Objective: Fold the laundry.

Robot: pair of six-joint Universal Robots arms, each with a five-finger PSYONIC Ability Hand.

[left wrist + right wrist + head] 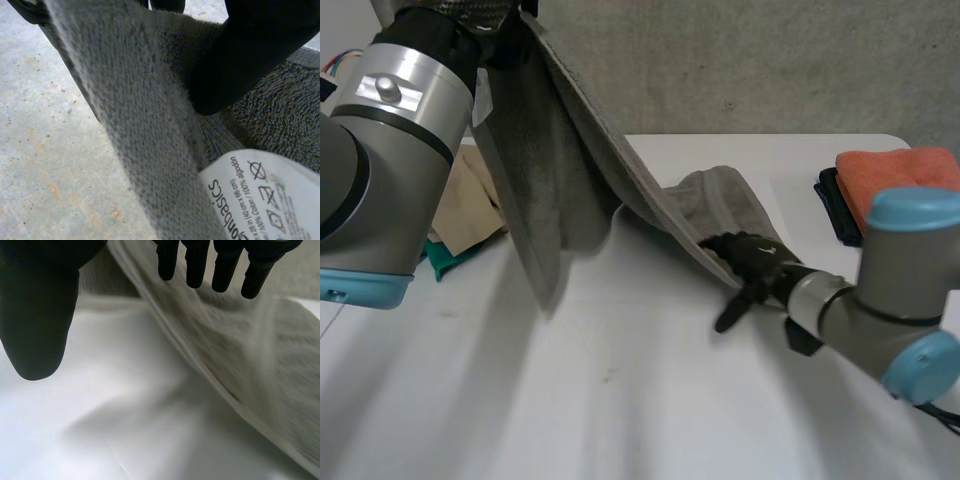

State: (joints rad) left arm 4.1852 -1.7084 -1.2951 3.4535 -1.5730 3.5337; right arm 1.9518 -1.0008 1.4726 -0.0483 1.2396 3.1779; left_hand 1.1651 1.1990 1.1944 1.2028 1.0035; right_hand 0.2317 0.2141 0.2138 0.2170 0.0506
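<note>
A grey towel [555,150] hangs from my raised left hand [503,48] and slopes down to the table, where its far part [720,205] lies bunched. In the left wrist view my left hand [260,40] pinches the towel's hem [145,125] close to a white care label [260,200]. My right hand [752,262] is low over the table at the towel's sloping lower edge. In the right wrist view its fingers [210,262] are straight beside the towel's edge [225,355], and the thumb [40,315] stands apart over the bare table.
A folded orange towel [900,170] rests on a black object [832,205] at the table's right edge. Beige cloth [470,205] and green cloth [445,262] lie at the left behind my left arm. White table [620,400] spreads in front.
</note>
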